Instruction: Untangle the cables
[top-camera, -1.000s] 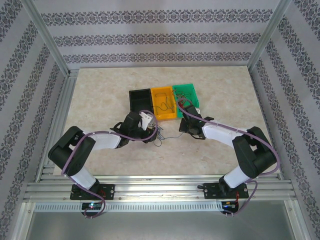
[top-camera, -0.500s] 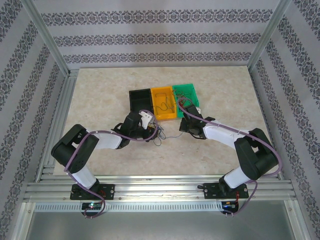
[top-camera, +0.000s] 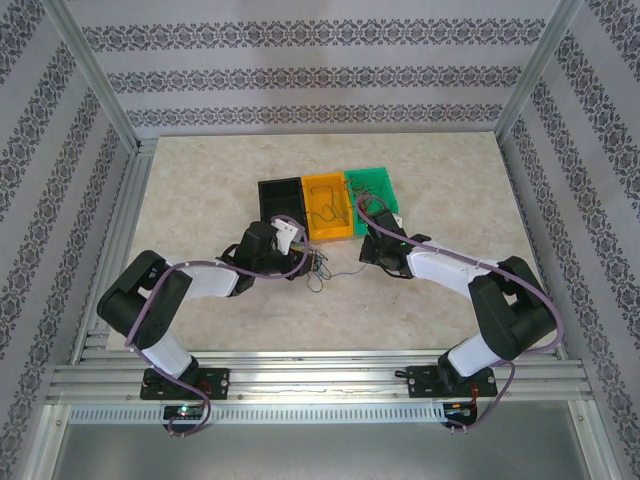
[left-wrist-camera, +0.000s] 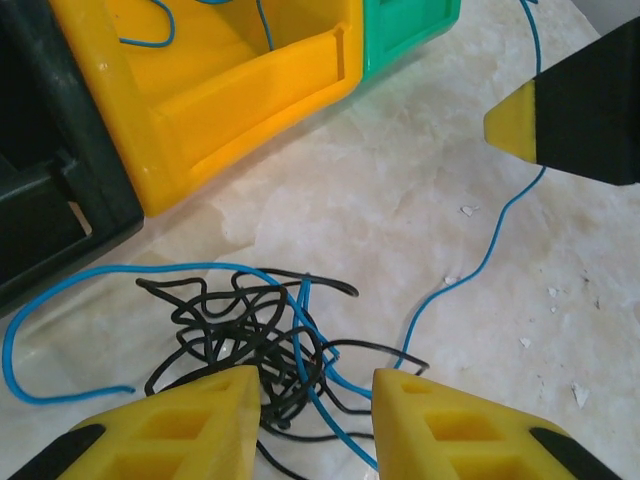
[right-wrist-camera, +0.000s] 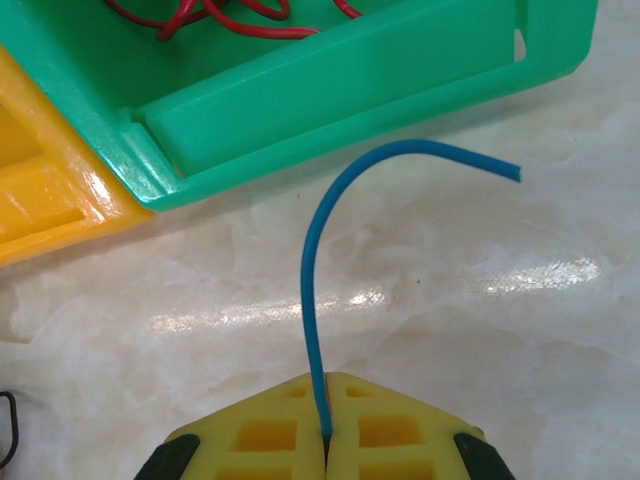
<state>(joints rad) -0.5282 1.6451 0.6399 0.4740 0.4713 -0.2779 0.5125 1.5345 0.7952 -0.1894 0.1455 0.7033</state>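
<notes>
Roughly at the centre of the top view, on the marble-pattern table, the cables lie as a small knot just below three bins; black bin, yellow bin and green bin stand side by side, touching, in that order from left to right.

Left wrist view: the knot sits lower centre of the frame, mostly black strands with blue threaded through; one blue loop sweeps out to the lower left; left gripper at the bottom edge, its yellow fingers apart, one on each side of the knot's near part; a few black and blue strands run into the gap, none pinched.

From the knot a blue cable climbs to the upper right of that frame, towards the yellow tip of the right gripper.

Right wrist view: fingers pressed together on the blue cable at the bottom centre; the strand rises from the tips, bends right and ends loose, just below the green bin's front wall; whether that end touches the table, cannot tell.

Red wires lie inside the green bin, upper left of that frame; a blue wire lies inside the yellow bin.
</notes>
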